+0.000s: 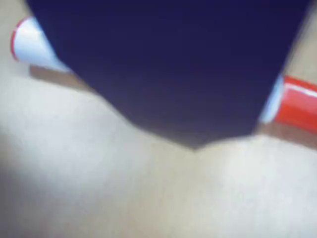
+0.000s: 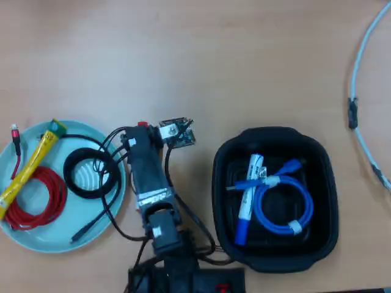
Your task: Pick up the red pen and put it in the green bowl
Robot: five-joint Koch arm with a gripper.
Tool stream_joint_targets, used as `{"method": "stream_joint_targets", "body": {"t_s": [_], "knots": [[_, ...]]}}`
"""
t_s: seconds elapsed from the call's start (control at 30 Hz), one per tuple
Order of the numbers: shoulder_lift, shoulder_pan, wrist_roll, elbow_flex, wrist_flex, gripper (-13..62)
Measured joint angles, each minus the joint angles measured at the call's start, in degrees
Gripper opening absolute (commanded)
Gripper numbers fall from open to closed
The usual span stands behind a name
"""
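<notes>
Red pen (image 1: 297, 104) lies crosswise beneath the lowered arm's fingers (image 1: 193, 74).

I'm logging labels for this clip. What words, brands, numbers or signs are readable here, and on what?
None can be read.
Blue-capped marker in the black tub: dark print on its barrel, too small to read.
Red pen: blurred in the wrist view, no text visible.
Yellow tube in the green bowl: no legible marking.
</notes>
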Motion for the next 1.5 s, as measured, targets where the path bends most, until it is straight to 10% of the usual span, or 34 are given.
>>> {"method": "stream_joint_targets", "body": {"t_s": [1.07,1.3,1.5], "knots": [[-11.34,-4.04,-0.44,1.05,-0.26,20.7],[-11.25,-4.75,7.56,2.20,-1.49,-8.3],[-11.16,-6.15,25.05,4.75,-3.52,-6.3]]}}
